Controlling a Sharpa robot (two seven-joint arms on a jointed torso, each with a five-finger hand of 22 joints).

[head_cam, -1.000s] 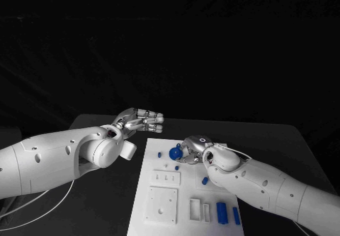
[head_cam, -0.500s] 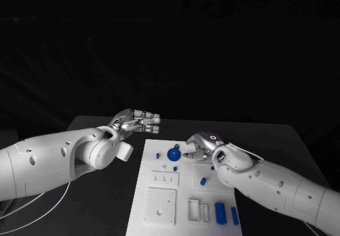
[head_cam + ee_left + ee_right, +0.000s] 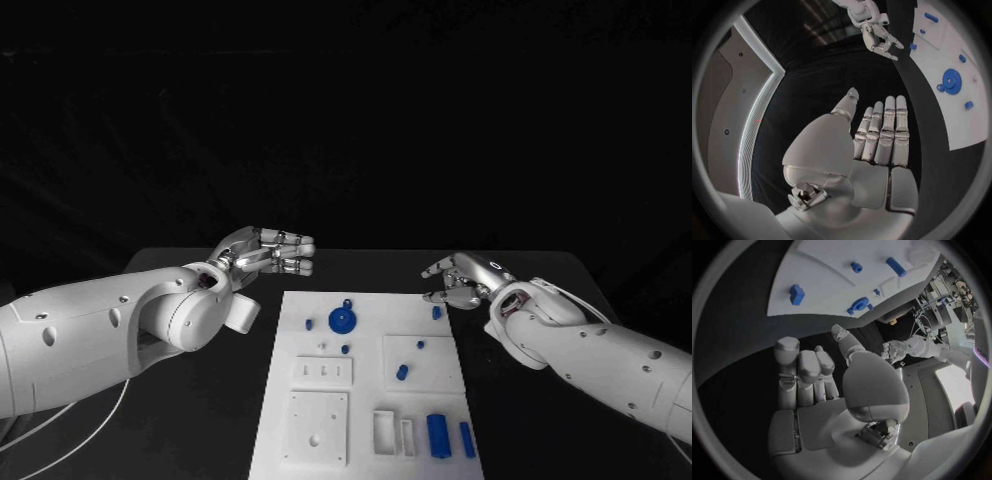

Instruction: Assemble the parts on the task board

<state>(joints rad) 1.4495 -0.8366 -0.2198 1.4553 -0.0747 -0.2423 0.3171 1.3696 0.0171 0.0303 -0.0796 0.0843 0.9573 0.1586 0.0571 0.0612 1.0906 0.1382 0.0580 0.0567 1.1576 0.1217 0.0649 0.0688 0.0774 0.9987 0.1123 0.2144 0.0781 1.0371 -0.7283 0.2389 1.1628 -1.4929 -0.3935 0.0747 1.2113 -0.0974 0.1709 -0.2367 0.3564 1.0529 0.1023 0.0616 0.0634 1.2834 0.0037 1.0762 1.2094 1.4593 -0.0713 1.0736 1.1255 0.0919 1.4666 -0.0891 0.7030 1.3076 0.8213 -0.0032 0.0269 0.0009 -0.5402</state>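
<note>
Now both robot hands hold nothing: the left robot hand (image 3: 274, 251) and right robot hand (image 3: 462, 279), fingers loosely curled, hover beside the white rectangular task board (image 3: 361, 400), where a blue round gear part (image 3: 342, 321) lies.

Matt white task board (image 3: 361, 400) carrying smooth blue plastic-looking parts (image 3: 343, 321); matt black table (image 3: 577, 290); both hands, left hand (image 3: 267, 250) and right hand (image 3: 464, 280), silvery, glossy, metallic-looking.
</note>
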